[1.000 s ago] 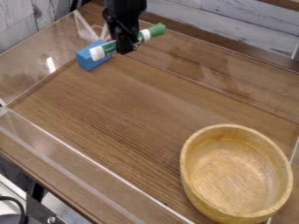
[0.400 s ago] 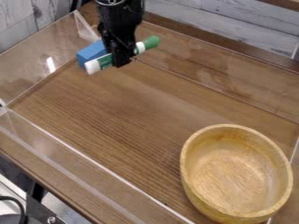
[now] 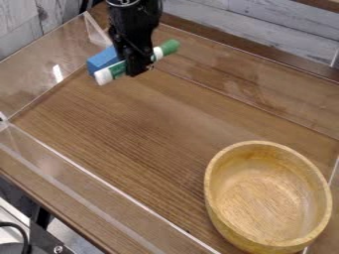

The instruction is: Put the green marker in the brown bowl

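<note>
Gripper (image 3: 133, 66), black, is closed on the green marker (image 3: 158, 55), a short cylinder, at the far left; the brown bowl (image 3: 268, 196), round with thick rim, sits near right on grained wooden table (image 3: 159, 129).

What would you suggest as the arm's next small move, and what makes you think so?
I would carry the green marker toward the near right corner, over the brown bowl. The gripper seems to hold it across its middle, beside the blue block, while the bowl sits across the table, so releasing here would likely miss it.
</note>
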